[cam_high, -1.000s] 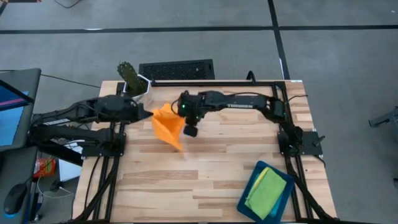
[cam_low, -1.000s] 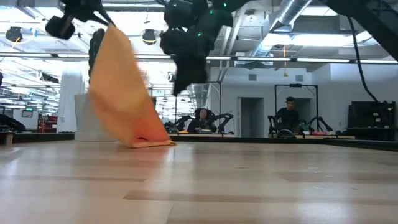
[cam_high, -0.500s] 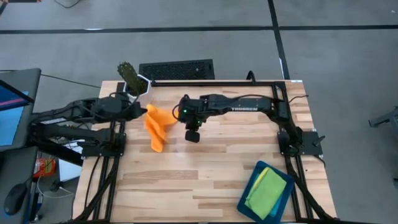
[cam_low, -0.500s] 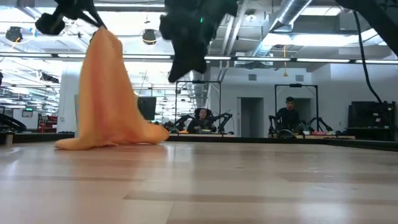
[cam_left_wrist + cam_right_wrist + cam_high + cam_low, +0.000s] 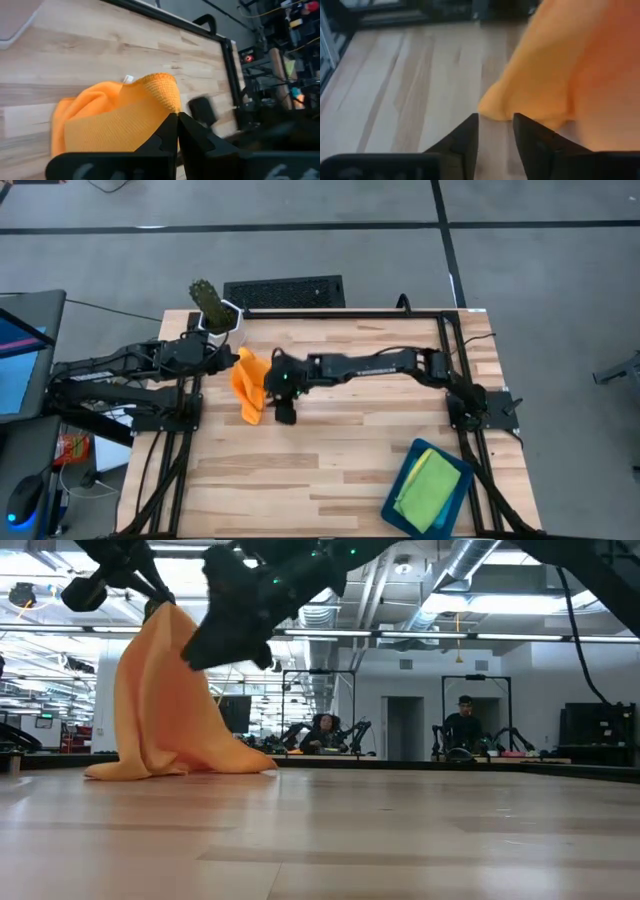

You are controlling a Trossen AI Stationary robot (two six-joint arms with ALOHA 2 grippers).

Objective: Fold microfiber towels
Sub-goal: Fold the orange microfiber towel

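High view: the left pincer (image 5: 228,356) is clenched on the top of the orange towel (image 5: 248,383), which droops onto the wooden surface (image 5: 340,450) near its left rear. The right pincer (image 5: 284,415) hangs just beside the towel, grasping nothing. A teal tray (image 5: 400,478) at the front right holds the blue, yellow and green towels (image 5: 428,488).

Low view: the towel hangs from the left pincer (image 5: 158,602), its hem bunched on the surface.

Left wrist view: fingers (image 5: 167,131) pinch an orange fold.

Right wrist view: the right pincer (image 5: 495,131) is parted, the towel close ahead.
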